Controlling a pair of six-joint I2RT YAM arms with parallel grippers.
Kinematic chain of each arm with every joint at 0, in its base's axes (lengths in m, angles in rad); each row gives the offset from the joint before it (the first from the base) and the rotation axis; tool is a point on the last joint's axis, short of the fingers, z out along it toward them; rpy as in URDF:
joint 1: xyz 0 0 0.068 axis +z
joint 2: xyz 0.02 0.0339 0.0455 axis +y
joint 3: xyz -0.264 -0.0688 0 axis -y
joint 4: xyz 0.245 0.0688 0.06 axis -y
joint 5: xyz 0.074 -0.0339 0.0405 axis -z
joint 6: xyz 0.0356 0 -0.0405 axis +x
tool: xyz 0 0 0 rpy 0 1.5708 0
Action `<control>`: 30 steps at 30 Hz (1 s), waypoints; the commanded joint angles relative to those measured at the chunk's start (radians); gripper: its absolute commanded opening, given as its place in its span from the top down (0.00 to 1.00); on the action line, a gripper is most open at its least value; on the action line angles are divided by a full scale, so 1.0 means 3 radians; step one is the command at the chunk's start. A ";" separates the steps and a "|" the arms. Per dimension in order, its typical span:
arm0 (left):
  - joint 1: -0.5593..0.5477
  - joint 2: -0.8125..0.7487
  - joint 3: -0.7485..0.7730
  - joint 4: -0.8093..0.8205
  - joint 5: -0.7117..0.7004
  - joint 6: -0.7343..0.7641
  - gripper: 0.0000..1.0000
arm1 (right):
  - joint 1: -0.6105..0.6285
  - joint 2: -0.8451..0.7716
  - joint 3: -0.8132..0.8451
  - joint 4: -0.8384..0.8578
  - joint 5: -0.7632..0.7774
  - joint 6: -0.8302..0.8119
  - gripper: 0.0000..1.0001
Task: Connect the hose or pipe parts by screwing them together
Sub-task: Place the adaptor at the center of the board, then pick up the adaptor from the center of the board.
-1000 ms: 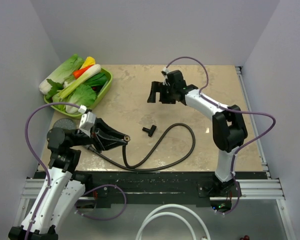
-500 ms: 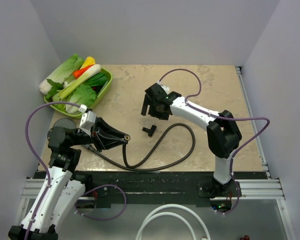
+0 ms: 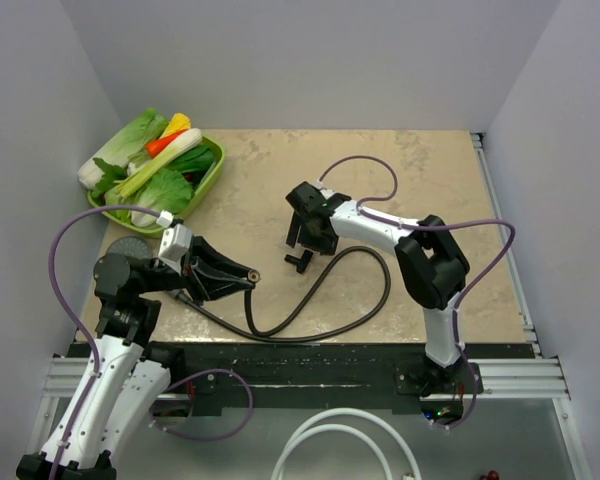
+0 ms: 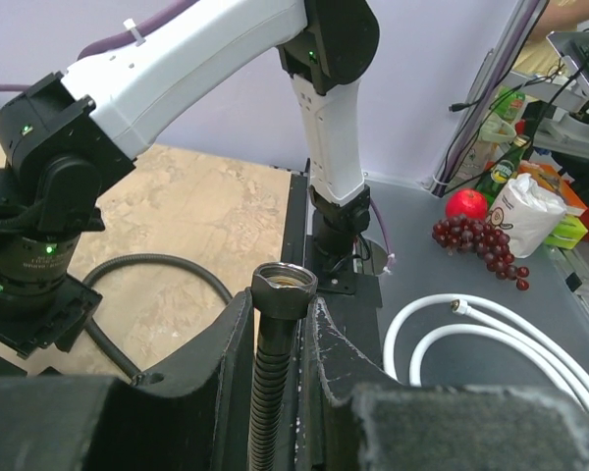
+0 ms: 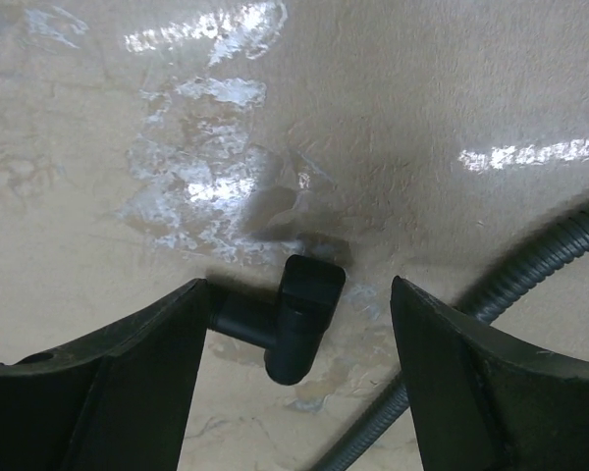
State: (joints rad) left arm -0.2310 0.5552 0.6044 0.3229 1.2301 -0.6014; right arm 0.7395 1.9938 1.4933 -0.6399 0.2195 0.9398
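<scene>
My left gripper (image 3: 242,278) (image 4: 281,306) is shut on the dark hose (image 3: 325,318) just below its end nut (image 4: 284,288), which sticks up between the fingers. The rest of the hose loops across the table's near middle. The small black T-shaped fitting (image 3: 298,262) (image 5: 296,312) lies flat on the table. My right gripper (image 3: 302,243) (image 5: 299,290) is low over it and open, one finger on each side. The fitting's side stem reaches the left finger (image 5: 147,373). The grey shower-head disc (image 3: 127,245) lies at the far left, partly hidden by my left arm.
A green tray (image 3: 213,176) of vegetables stands at the back left. A stretch of hose (image 5: 530,270) passes just right of the right gripper. A thick white looped tube (image 3: 330,438) (image 4: 471,329) lies below the table's near edge, beside fruit and bottles.
My right gripper has come from the back middle toward the near left and down over the T fitting, its jaws narrowing somewhat. The left gripper and hose have not moved.
</scene>
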 commanded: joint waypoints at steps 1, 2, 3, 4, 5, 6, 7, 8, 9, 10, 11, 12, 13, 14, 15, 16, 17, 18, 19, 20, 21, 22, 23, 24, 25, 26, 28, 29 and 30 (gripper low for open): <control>0.0018 -0.0036 0.0168 -0.0064 0.0006 0.0123 1.00 | 0.0051 0.0057 -0.0023 -0.0025 0.0107 0.0165 0.24; 0.0018 -0.0036 0.0179 -0.0089 0.0001 0.0158 1.00 | 0.0051 0.0073 -0.0028 -0.0020 0.0102 0.0181 0.25; 0.0018 -0.0036 0.0189 -0.0115 0.0006 0.0169 1.00 | 0.0056 0.0098 -0.0043 -0.0009 0.0092 0.0186 0.28; 0.0018 -0.0036 0.0194 -0.0125 0.0011 0.0174 1.00 | 0.0066 0.0104 -0.0058 0.0006 0.0081 0.0196 0.29; 0.0018 -0.0041 0.0194 -0.0125 0.0011 0.0184 1.00 | 0.0076 0.0114 -0.0064 0.0021 0.0066 0.0201 0.31; 0.0018 -0.0041 0.0194 -0.0125 0.0006 0.0184 1.00 | 0.0076 0.0129 -0.0079 0.0026 0.0066 0.0216 0.33; 0.0018 -0.0041 0.0194 -0.0130 0.0011 0.0189 1.00 | 0.0081 0.0149 -0.0099 0.0031 0.0056 0.0222 0.34; 0.0018 -0.0041 0.0194 -0.0130 0.0011 0.0195 1.00 | 0.0087 0.0160 -0.0110 0.0057 0.0046 0.0232 0.35; 0.0018 -0.0046 0.0199 -0.0130 0.0006 0.0189 1.00 | 0.0087 0.0175 -0.0120 0.0062 0.0035 0.0237 0.39; 0.0018 -0.0041 0.0199 -0.0141 0.0001 0.0200 1.00 | 0.0092 0.0200 -0.0135 0.0077 0.0025 0.0237 0.40; 0.0018 -0.0036 0.0204 -0.0141 0.0006 0.0205 1.00 | 0.0092 0.0216 -0.0145 0.0093 0.0010 0.0237 0.42; 0.0018 -0.0036 0.0209 -0.0156 0.0006 0.0210 1.00 | 0.0082 0.0231 -0.0156 0.0103 -0.0021 0.0237 0.47; 0.0018 -0.0036 0.0209 -0.0156 0.0006 0.0210 1.00 | 0.0092 0.0242 -0.0181 0.0139 -0.0031 0.0232 0.50; 0.0018 -0.0036 0.0209 -0.0156 0.0006 0.0215 1.00 | 0.0092 0.0257 -0.0191 0.0149 -0.0041 0.0227 0.54; 0.0018 -0.0041 0.0209 -0.0166 0.0006 0.0215 1.00 | 0.0092 0.0262 -0.0197 0.0174 -0.0057 0.0217 0.65; 0.0018 -0.0041 0.0209 -0.0171 0.0006 0.0220 1.00 | 0.0087 0.0267 -0.0212 0.0200 -0.0072 0.0201 0.69; 0.0018 -0.0041 0.0215 -0.0176 0.0006 0.0235 1.00 | 0.0087 0.0282 -0.0212 0.0200 -0.0103 0.0171 0.74; 0.0018 -0.0051 0.0220 -0.0232 0.0006 0.0261 1.00 | 0.0092 0.0283 -0.0212 0.0205 -0.0128 0.0135 0.85; 0.0018 -0.0056 0.0225 -0.0273 -0.0004 0.0291 1.00 | 0.0087 0.0283 -0.0202 0.0241 -0.0133 0.0089 0.90; 0.0018 -0.0056 0.0245 -0.0309 0.0001 0.0358 1.00 | 0.0087 0.0242 -0.0187 0.0272 -0.0139 -0.0038 0.95; 0.0018 -0.0061 0.0255 -0.0390 0.0006 0.0394 1.00 | 0.0081 0.0196 -0.0166 0.0312 -0.0159 -0.0120 1.00; 0.0018 -0.0061 0.0261 -0.0417 0.0001 0.0414 1.00 | 0.0071 0.0135 -0.0166 0.0460 -0.0184 -0.0217 1.00; 0.0018 -0.0066 0.0266 -0.0437 0.0001 0.0430 1.00 | 0.0066 0.0074 -0.0161 0.0517 -0.0164 -0.0420 1.00; 0.0018 -0.0066 0.0271 -0.0437 0.0006 0.0430 1.00 | 0.0061 -0.0079 -0.0136 0.0563 -0.0144 -0.0539 1.00; 0.0018 -0.0066 0.0281 -0.0447 0.0011 0.0435 1.00 | 0.0056 -0.0156 -0.0135 0.0690 -0.0159 -0.0672 1.00; 0.0018 -0.0066 0.0291 -0.0458 0.0016 0.0435 1.00 | 0.0056 -0.0253 -0.0130 0.0752 -0.0184 -0.0916 1.00; 0.0018 -0.0082 0.0291 -0.0453 0.0016 0.0435 1.00 | 0.0046 -0.0570 -0.0115 0.0920 -0.0205 -0.1147 1.00; 0.0018 -0.0087 0.0291 -0.0448 0.0011 0.0425 1.00 | 0.0046 -0.0688 -0.0125 0.1002 -0.0210 -0.1371 1.00; 0.0023 -0.0092 0.0291 -0.0427 0.0016 0.0409 1.00 | 0.0041 -0.0805 -0.0161 0.1074 -0.0225 -0.1470 1.00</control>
State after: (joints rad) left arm -0.2310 0.5407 0.6479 0.1917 1.2304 -0.4866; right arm 0.7586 1.9694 1.4353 -0.4793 0.1623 0.7155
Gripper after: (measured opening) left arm 0.240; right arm 0.267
